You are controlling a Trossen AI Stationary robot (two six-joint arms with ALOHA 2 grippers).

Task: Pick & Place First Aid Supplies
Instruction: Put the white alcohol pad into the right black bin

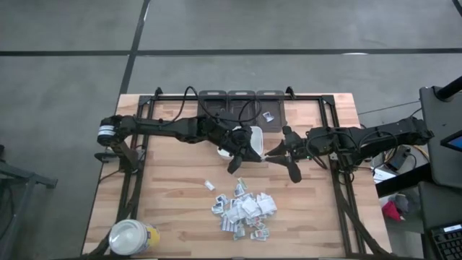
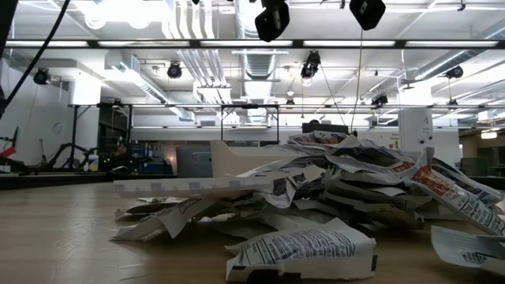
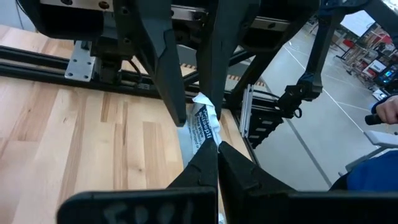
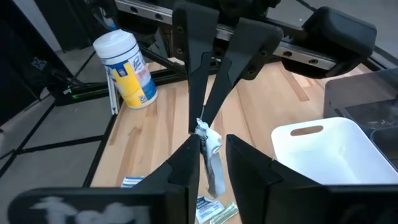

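Left gripper (image 1: 238, 160), table centre: fingers pressed shut on one small white printed paper packet (image 3: 204, 124). Right gripper (image 1: 276, 150), at its 3 o'clock: jaws partly parted around the same packet. White rectangular plastic tray (image 1: 254, 137) beneath the left gripper. Heap of white printed sachets (image 1: 244, 209) at 6 o'clock.

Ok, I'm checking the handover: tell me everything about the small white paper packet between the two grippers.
The small white paper packet, dark-printed and crumpled, is held clear above the light wooden table. The left gripper is shut on one end; the right gripper, open, flanks the rest, not yet gripping.
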